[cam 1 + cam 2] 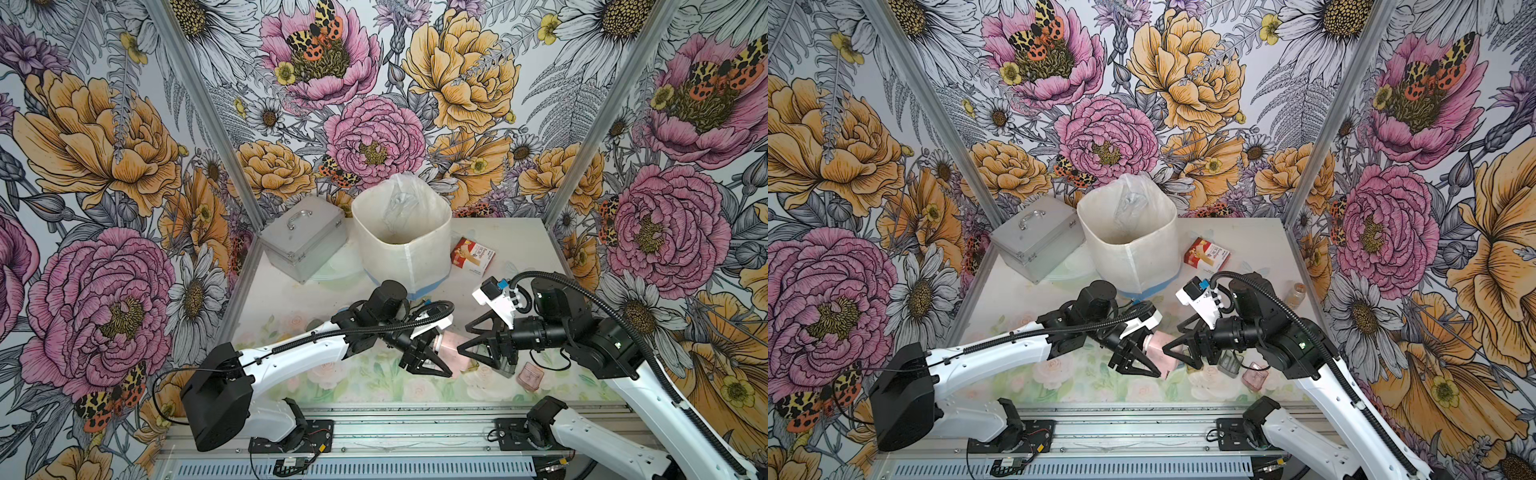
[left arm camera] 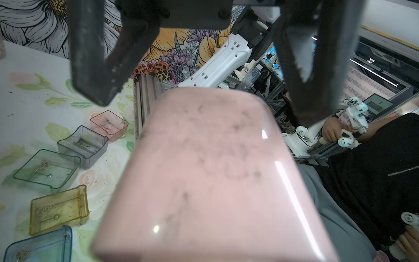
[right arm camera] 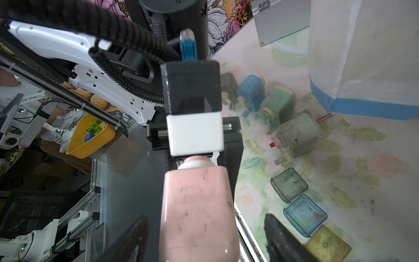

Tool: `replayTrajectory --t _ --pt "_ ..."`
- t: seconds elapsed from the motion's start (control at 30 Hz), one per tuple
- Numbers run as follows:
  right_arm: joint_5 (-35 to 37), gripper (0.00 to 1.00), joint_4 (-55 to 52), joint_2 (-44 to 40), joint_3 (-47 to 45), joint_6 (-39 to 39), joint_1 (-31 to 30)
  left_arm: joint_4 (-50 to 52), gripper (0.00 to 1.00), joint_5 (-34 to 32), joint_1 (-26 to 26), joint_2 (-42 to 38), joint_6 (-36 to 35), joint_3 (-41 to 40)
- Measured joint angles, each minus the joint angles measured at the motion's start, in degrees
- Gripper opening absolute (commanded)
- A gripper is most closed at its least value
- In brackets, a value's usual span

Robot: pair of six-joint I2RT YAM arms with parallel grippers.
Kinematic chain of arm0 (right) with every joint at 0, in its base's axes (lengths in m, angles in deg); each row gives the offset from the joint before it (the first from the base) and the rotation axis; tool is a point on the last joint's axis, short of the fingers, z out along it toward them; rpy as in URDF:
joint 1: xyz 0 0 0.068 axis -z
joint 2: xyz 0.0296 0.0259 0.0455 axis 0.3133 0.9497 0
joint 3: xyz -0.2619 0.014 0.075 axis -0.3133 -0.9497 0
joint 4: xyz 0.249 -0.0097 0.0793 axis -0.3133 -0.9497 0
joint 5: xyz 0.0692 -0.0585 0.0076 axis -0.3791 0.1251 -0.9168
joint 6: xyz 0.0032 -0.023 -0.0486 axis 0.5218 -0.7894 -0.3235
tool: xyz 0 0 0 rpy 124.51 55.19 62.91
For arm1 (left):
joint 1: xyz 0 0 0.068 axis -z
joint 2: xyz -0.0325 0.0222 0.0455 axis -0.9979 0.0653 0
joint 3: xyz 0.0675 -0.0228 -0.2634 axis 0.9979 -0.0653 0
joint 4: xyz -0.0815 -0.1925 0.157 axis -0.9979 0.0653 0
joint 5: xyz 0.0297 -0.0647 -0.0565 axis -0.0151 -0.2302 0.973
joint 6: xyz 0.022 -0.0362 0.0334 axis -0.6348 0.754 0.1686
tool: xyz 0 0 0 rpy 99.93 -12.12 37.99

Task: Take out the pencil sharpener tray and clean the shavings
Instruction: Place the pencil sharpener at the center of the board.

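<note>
Floral tabletop [image 1: 291,299], white lined bin [image 1: 405,266] standing at back, left hand [image 1: 439,362] gripping pink sharpener [image 3: 199,208], right hand [image 1: 463,338] gaping wide at its end, pink tray [image 1: 530,375] lying out nearby, shavings [image 2: 46,165] sitting in green tray [image 2: 68,173]

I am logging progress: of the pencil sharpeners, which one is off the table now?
The pink sharpener, gripped by the left claw; the blue sharpener, green sharpener and grey sharpener all lie on the table.

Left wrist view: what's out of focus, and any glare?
Left wrist view: the pink sharpener sits close to the lens, blurred, with bright glare streaks; the grey tray is sharp. Right wrist view: the sharpener is slightly soft, the table crisp.
</note>
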Motion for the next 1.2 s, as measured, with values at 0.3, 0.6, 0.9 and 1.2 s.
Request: replayTrajectory --t 0.3,0.6,0.9,1.2 --pt "2.25 0.72 -0.02 2.67 -0.02 -0.85 -3.78 0.94 0.00 0.17 -0.13 -0.15 0.42 0.02" --pt "3.48 0.42 0.00 4.59 1.07 -0.98 -7.02 1.40 0.07 0.39 -0.74 -0.72 0.42 0.02" --pt "7.48 0.37 0.37 4.57 2.60 -0.55 -7.48 2.27 0.85 -7.04 -1.03 -3.87 -0.15 0.11" --pt "17.81 0.35 2.84 3.76 0.50 2.27 -7.13 8.50 0.99 -26.14 -7.26 -10.82 -0.07 -1.55"
